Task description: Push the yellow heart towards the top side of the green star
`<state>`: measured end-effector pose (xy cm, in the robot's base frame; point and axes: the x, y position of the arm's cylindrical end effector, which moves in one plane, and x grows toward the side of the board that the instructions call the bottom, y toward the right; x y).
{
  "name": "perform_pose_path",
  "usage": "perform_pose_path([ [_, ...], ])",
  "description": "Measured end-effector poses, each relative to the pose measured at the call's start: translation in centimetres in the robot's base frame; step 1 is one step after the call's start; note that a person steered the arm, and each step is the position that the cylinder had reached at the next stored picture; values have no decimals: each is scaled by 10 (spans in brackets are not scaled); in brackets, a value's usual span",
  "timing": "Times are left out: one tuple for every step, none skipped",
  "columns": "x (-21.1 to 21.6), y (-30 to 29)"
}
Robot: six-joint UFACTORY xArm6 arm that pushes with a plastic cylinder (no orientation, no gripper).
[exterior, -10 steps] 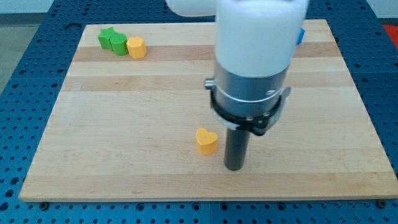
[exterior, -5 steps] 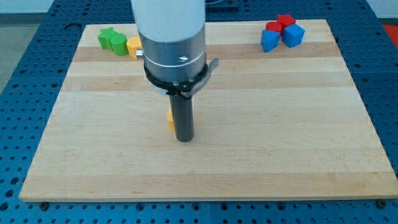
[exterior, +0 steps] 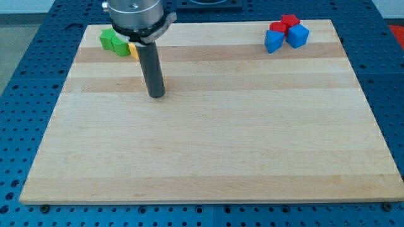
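No jaws on this rig, just a bare rod holding nothing. My tip is down on the board, upper left of the frame, below and right of the green cluster.

Yellow heart: can't locate it. The only yellow is a sliver left of the rod, touching the green round block; shape unreadable. The heart may be hidden behind the rod.

Handling guess: small, light, rigid, slides easily and rotates if hit off-centre. Push through its middle.

Green star sits near the top-left corner, so little room above it. Red blocks and blue blocks upper right, well clear.
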<state>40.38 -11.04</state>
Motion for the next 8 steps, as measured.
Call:
perform_pose_path([
  [-20,-9],
  [-41,-18],
  [-61,-23],
  [-66,-23],
  [-64,-7],
  [-81,-5],
  [-104,-7],
  [-120,-15],
])
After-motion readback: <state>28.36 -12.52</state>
